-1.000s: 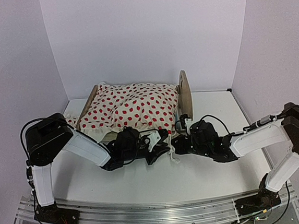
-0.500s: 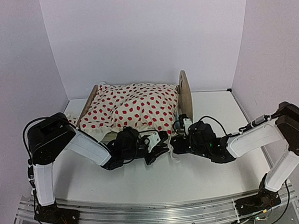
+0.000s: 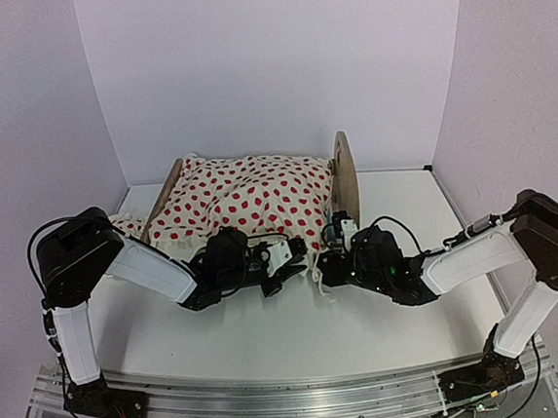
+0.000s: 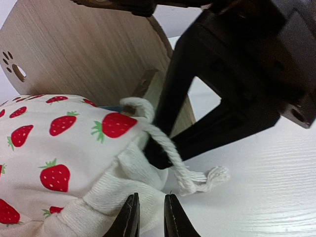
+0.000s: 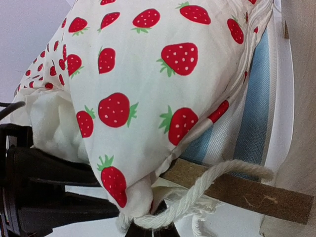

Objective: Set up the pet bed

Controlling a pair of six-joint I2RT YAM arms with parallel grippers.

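Top external view: a small light-wood pet bed with a rounded headboard (image 3: 344, 176) is standing at the back of the white tabletop (image 3: 300, 334), near the rear wall, with its headboard on the right and its lower footboard on the left. A white ruffled blanket printed with red strawberries (image 3: 244, 200) is lying heaped over it. The blanket is hiding most of the blue-and-white striped mattress (image 5: 249, 123), which is showing only as a strip in the right wrist view. Both arms are reaching low across the tabletop and meeting at the blanket's near corner by the headboard, seemingly so that they can work the cover square over the mattress. The right pincer (image 3: 321, 270) is pressed together at that corner. It appears to be pinching the white twisted cotton cord (image 4: 163, 148) that is trailing out of the hem and ending in a frayed tassel on the tabletop. The left pincer (image 4: 149, 219) is hovering just beside the thick ribbed hem, its fingers standing a narrow gap apart. Whether any cloth is lying between them I cannot tell. Counting what is showing: one bed, one mattress, one blanket, one cord, two arms and two pincers.
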